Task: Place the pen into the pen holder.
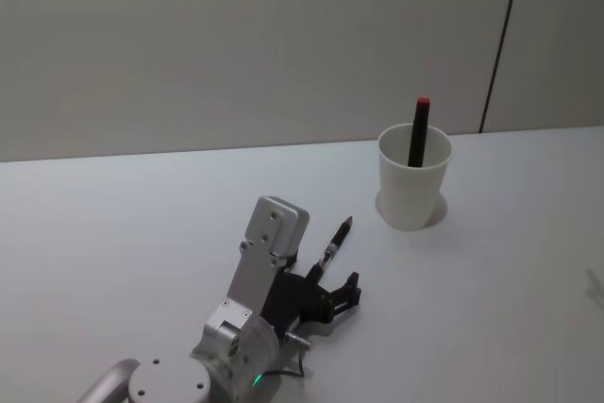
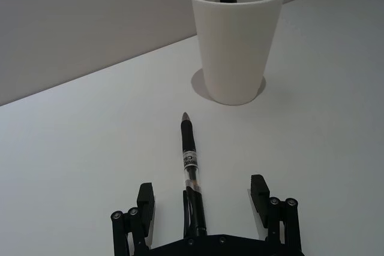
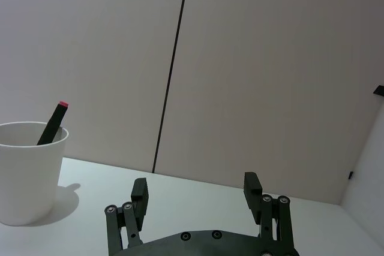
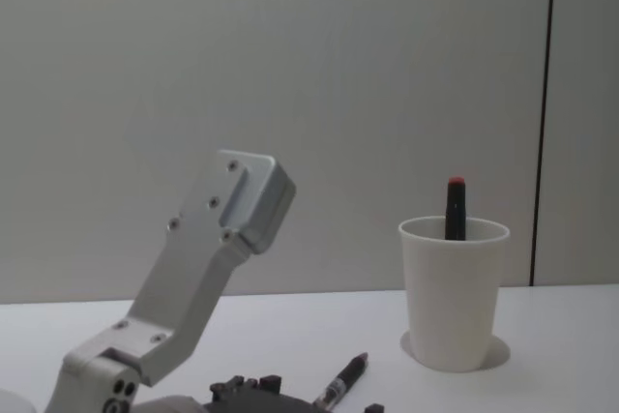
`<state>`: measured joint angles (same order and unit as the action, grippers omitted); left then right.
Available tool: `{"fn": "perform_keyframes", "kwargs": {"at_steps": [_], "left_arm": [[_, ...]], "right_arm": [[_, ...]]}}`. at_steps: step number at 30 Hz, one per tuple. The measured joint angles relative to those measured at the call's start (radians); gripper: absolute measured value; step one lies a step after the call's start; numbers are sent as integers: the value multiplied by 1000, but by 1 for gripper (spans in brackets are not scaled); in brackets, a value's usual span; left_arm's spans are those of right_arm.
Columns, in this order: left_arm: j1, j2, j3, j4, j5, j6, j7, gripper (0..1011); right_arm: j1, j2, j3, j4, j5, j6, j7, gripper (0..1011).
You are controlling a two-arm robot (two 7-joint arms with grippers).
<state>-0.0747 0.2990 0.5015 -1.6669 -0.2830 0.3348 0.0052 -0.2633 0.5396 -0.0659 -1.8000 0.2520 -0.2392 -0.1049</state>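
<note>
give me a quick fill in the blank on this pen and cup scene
The pen lies on the table between the left gripper's ____ fingers.
The white pen holder contains a dark marker with a ____ top.
The right gripper, fingers apart, grips ____.
Missing words: open; red; nothing

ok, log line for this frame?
left gripper: open, straddling pen on table | cup: holds red-capped pen | right gripper: open, away from cup
</note>
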Motion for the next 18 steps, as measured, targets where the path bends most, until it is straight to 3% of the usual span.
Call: {"fn": "perform_keyframes", "kwargs": {"at_steps": [18], "left_arm": [[5,-5,-2,1,32,9,2,1001]], "right_arm": [[0,0,0,0,0,0,0,1001]]}}
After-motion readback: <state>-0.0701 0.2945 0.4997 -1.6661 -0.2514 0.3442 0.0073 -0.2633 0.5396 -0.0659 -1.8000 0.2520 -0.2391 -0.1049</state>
